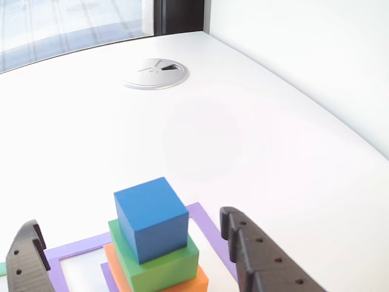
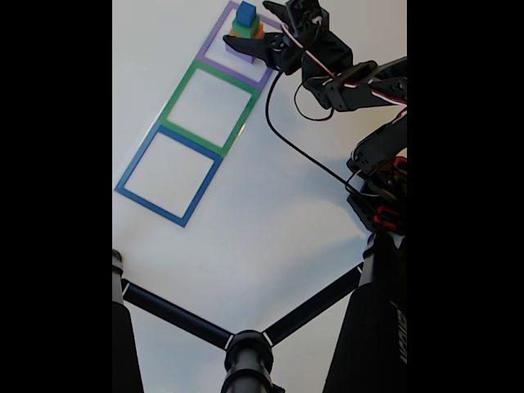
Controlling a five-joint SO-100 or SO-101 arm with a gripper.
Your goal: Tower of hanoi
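A stack of four blocks stands in the purple square (image 1: 206, 228): a blue cube (image 1: 152, 219) on a wider green block (image 1: 164, 264), which rests on an orange block (image 1: 196, 282), with a wider purple block under it. In the other view my gripper (image 1: 129, 220) is open, with one black finger (image 1: 27, 255) left of the stack and the other right of it, both apart from the blocks. The fixed view shows the same stack, blue cube (image 2: 246, 12) on top, at the far end of the purple square (image 2: 214, 33), with the open gripper (image 2: 248, 24) straddling it.
A green square (image 2: 178, 94) and a blue square (image 2: 137, 158) lie in a row below the purple one, both with nothing inside. A round grey cable grommet (image 1: 157, 73) sits far back on the white table. A black tripod (image 2: 246, 352) and a cable (image 2: 278, 131) stand nearer the fixed camera.
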